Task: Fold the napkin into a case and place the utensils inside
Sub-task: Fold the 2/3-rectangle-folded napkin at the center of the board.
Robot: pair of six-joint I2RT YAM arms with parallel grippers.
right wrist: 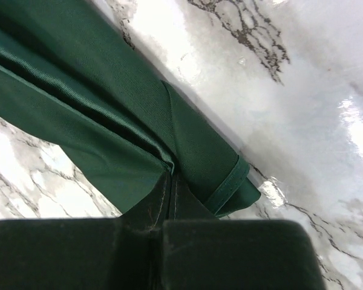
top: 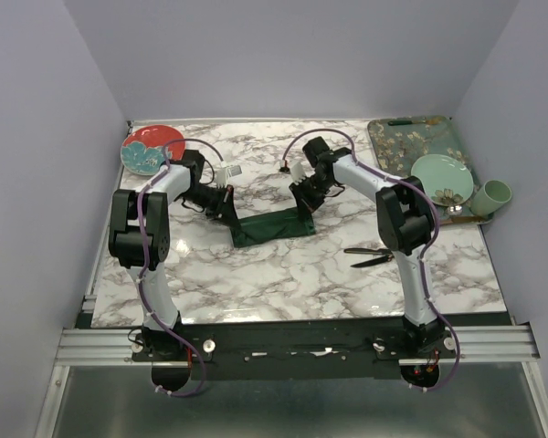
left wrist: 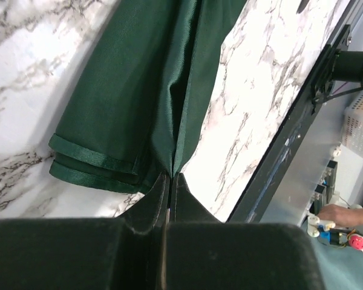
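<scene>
Napkin of dark green cloth, folded into a long narrow strip, lies flat near the middle of a white marble-patterned table. The left gripper sits at the strip's 9 o'clock end, and the right gripper at its 3 o'clock end.

In the left wrist view, the left gripper has its fingers pressed together, with a raised crease of the napkin pinched at their tips. Stacked hemmed edges show just to the 9 o'clock side of the tips.

The right wrist view shows the right gripper likewise closed tight on a fold of the napkin, beside a hemmed corner lying on the marble.

Two slim black utensils rest on bare marble at 4 o'clock from the napkin, well apart from it and close to the right arm.

A red and teal plate sits in the 10 o'clock corner. A teal floral tray sits in the 2 o'clock corner, with a pale green plate and a pale green cup near it.
</scene>
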